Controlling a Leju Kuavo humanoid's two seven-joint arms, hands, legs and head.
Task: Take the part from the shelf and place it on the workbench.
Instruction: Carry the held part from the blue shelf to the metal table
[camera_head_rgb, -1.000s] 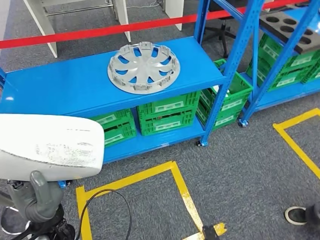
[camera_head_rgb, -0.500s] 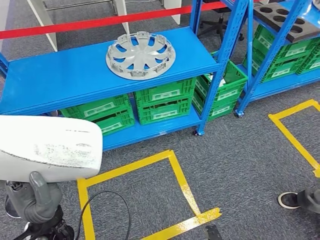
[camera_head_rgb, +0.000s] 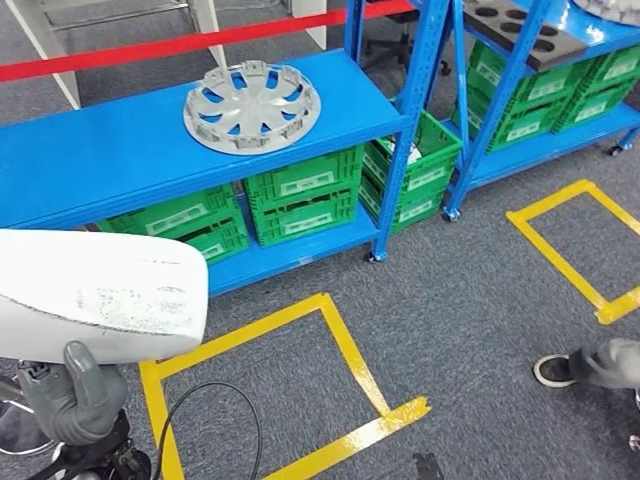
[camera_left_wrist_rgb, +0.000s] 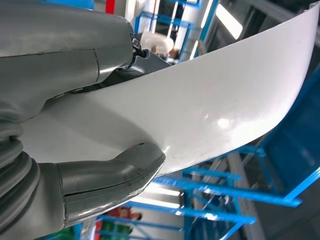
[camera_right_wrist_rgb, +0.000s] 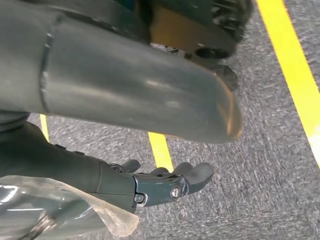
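The part is a white curved panel (camera_head_rgb: 98, 295), scuffed on its face, low at the left in the head view. My left hand (camera_head_rgb: 75, 400) grips it from underneath. Close up in the left wrist view, the grey thumb (camera_left_wrist_rgb: 113, 175) presses on the panel (camera_left_wrist_rgb: 211, 105) while the rest of the hand lies on its other side. My right hand (camera_right_wrist_rgb: 113, 90) hangs over the grey carpet, fingers apart and holding nothing.
A blue shelf (camera_head_rgb: 113, 160) ahead carries a grey hubcap (camera_head_rgb: 251, 105), with green crates (camera_head_rgb: 302, 195) below. A second blue shelf (camera_head_rgb: 528, 150) stands at the right. Yellow tape squares (camera_head_rgb: 340, 340) mark the carpet. A person's shoe (camera_head_rgb: 555, 370) is at the right; a black cable (camera_head_rgb: 219, 390) loops near my feet.
The whole picture has shifted, so the camera has moved: the shelf and floor markings now sit further left. The panel stays in my left hand as before.
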